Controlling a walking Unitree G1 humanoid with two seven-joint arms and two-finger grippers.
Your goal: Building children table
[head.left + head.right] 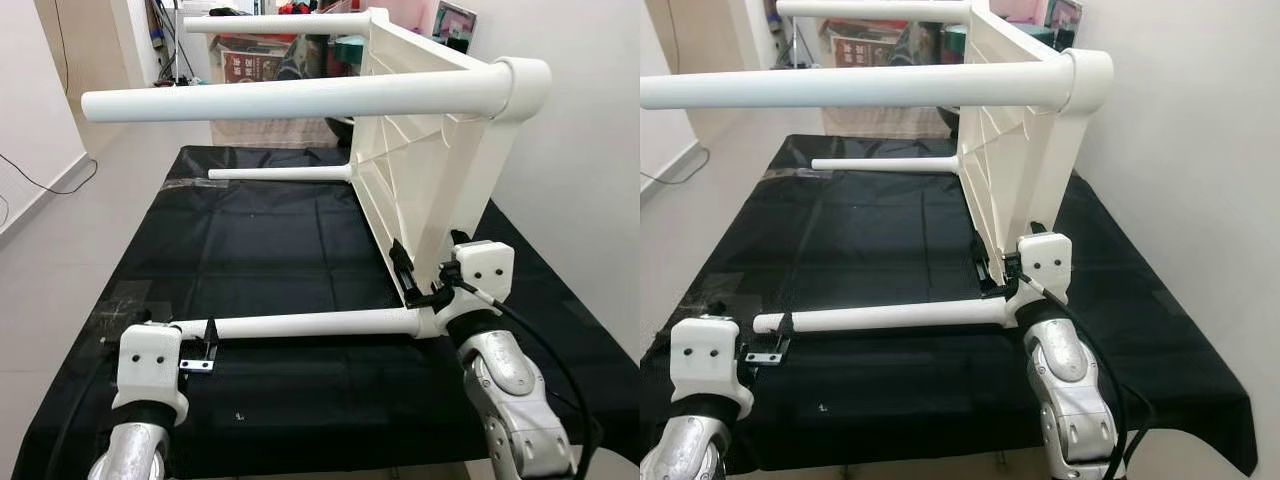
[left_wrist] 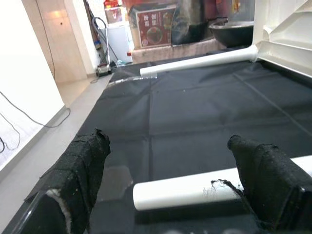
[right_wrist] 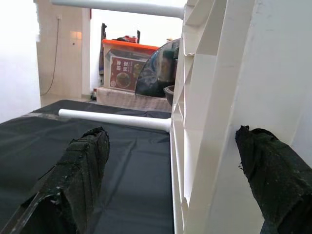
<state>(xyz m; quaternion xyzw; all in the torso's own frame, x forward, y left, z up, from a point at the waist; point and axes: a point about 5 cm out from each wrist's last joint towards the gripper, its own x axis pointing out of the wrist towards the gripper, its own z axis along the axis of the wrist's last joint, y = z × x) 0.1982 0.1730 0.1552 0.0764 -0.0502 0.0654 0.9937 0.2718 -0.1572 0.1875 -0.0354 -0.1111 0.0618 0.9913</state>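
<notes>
both fingers (image 1: 205, 340) spread around table (image 1: 420, 160) parts.

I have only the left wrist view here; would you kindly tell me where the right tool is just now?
Observer: The right tool is at the near lower corner of the white plastic table top, which stands on its edge on the black cloth. Its fingers are open, one on each side of the panel.
Operator: Thank you. Is anything above the legs that I can see?
Observer: Yes, two more white round legs jut out overhead toward the robot's left, so all four are fitted.
</notes>
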